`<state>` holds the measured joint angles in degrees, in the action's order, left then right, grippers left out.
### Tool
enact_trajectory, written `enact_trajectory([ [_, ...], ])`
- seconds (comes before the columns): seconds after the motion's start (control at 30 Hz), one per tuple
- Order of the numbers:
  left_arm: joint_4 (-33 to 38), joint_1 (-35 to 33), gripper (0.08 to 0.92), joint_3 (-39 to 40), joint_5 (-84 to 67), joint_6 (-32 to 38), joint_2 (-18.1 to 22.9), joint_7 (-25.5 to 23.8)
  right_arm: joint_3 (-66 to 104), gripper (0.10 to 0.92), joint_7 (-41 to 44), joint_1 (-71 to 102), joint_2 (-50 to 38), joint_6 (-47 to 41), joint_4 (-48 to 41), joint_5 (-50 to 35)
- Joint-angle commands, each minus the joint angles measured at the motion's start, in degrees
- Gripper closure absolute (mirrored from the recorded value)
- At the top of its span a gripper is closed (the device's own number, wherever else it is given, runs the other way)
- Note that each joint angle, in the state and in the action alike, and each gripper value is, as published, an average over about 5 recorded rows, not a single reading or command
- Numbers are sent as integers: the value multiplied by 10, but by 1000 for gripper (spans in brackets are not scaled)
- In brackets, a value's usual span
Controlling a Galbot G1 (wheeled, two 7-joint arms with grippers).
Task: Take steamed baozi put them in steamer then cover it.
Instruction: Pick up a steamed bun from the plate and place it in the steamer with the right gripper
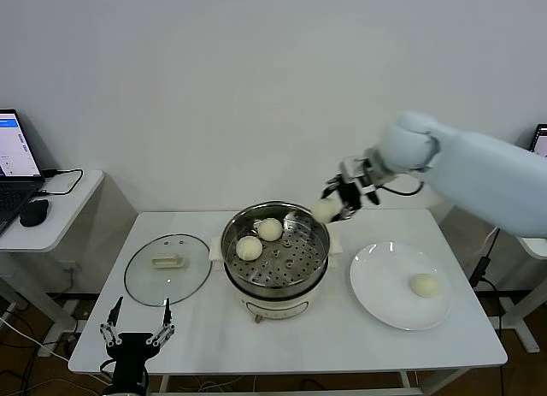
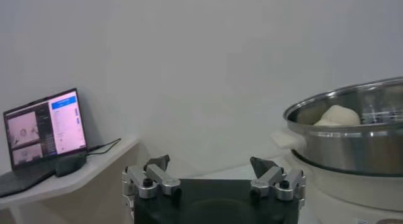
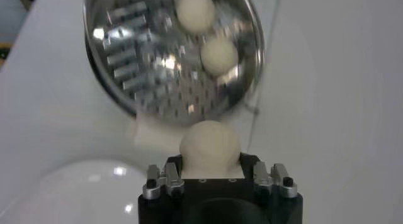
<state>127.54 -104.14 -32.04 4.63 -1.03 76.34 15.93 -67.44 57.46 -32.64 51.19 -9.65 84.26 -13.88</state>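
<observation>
- Waiting high at the tabletop's near edge, the left tool gapes, its base cut off.
- Beyond it the cover lies flat, bar handle running left-right.
- Steamer holds two baozi.
- Right tool clamps a third baozi above the steamer's right rim; its fingertips are hidden.
- Below, one baozi sits on a plate.
</observation>
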Motion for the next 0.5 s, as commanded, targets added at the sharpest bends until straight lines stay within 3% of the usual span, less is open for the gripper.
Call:
enact_trajectory([
  [0.03, 0, 0, 177, -2, 0, 0, 2, 0, -68, 448, -17, 3, 107, 123, -9, 27],
  [0.5, -6, 5, 177, -8, -3, 2, 11, 3, -86, 441, -21, 39, 161, 283, -59, 151],
])
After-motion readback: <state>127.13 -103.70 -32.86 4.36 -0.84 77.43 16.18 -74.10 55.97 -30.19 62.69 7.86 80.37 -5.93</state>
